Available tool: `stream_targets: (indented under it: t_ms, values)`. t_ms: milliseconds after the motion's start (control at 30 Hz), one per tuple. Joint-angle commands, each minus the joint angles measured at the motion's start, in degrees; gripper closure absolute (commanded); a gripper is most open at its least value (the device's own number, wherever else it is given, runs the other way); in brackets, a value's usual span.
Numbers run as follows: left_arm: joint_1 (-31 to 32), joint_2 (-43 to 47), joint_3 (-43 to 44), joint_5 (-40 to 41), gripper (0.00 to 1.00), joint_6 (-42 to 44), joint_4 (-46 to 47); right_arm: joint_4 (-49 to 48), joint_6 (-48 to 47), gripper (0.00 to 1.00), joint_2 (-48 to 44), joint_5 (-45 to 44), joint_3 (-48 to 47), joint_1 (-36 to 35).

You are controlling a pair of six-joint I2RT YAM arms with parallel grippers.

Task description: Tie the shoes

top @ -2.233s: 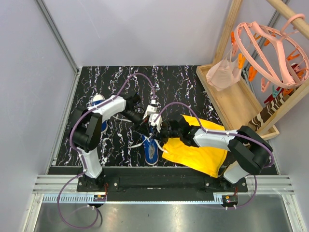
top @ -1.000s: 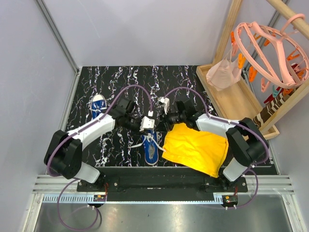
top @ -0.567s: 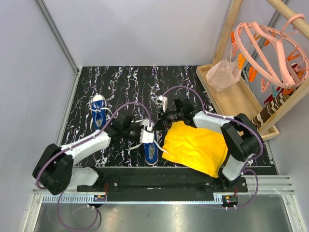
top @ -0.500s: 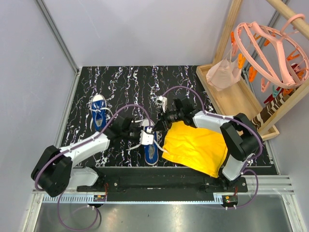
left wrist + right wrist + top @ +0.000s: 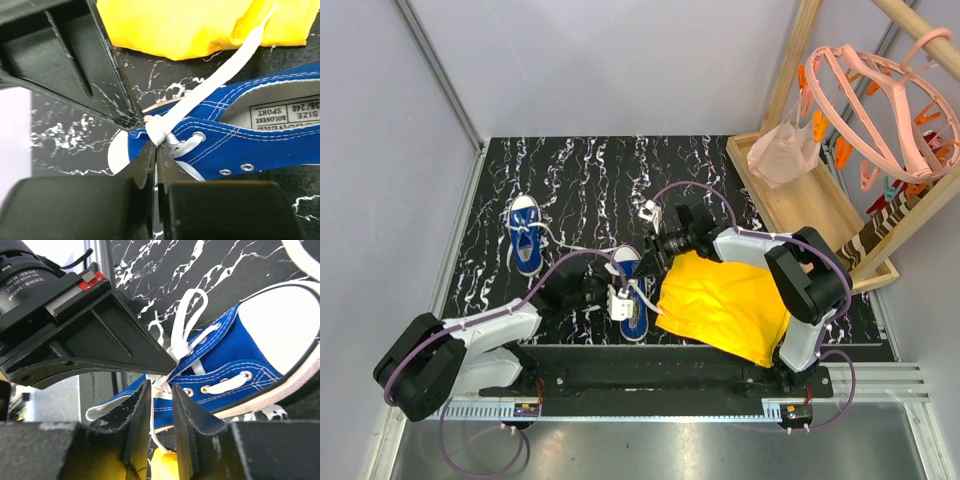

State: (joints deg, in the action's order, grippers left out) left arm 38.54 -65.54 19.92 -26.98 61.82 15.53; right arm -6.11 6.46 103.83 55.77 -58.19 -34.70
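Marbled tabletop (image 5: 700,170) — left arm (image 5: 490,320) and right arm (image 5: 745,245) meet over shoe (image 5: 635,322).

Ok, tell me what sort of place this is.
Probably a robot lab cell for chore practice: grey walls around a table, two bolted arms, a wooden rack with a peg hanger.

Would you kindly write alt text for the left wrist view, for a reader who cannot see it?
The left gripper, shut, pinches a flat white shoelace close to the eyelets of a small blue canvas sneaker lying on a black marbled table. The lace runs straight toward a crumpled yellow cloth beyond the shoe.
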Motion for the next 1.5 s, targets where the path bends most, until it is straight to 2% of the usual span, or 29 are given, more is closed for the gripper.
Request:
stream_targets:
  t_ms: [0,267,433,533,633,667,733,767,867,900,1133,1467]
  values:
    - [1.18,2.34,-2.52,2.02,1.00,1.90,10.66,-1.10,2.15,0.67,0.76,2.85,-2.36,0.42]
    - [3.55,2.70,-7.79,6.50,1.00,-0.30,23.38,-2.41,4.87,0.68,1.81,5.13,-2.71,2.88]
    - [4.87,0.50,-10.34,8.78,1.00,-0.04,29.28,-2.50,6.02,0.67,2.34,6.46,-3.42,3.85]
    - [6.27,-2.22,-12.36,11.33,1.00,0.40,36.31,-3.65,7.60,0.67,3.04,7.16,-3.59,3.76]
    - [8.03,-7.48,-14.21,15.98,1.00,-0.12,46.58,-3.91,8.39,0.67,3.83,7.86,-4.03,3.76]
    - [8.47,-8.98,-14.73,17.04,1.00,-0.12,52.87,-3.91,8.48,0.67,4.10,8.30,-4.12,3.76]
    - [9.70,-14.60,-16.05,19.77,1.00,0.84,59.32,-3.91,8.57,0.67,4.36,8.57,-4.30,3.76]
    - [10.06,-16.53,-16.40,20.65,1.00,1.10,66.14,-3.82,8.74,0.67,4.62,8.65,-4.38,3.76]
    - [12.16,-25.05,-16.67,24.60,1.00,2.68,78.28,-3.82,8.75,0.67,4.89,8.92,-4.47,3.76]
    - [13.13,-26.90,-16.24,26.61,1.00,4.08,79.99,-3.82,8.75,0.67,4.89,9.01,-4.38,3.85]
    - [15.42,-26.40,-14.30,32.25,1.00,3.83,79.92,-3.82,8.66,0.67,5.07,9.62,-4.21,4.11]
    - [17.18,-20.69,-16.05,35.86,1.00,5.59,79.92,-4.09,8.83,0.66,5.94,9.89,-4.82,4.11]
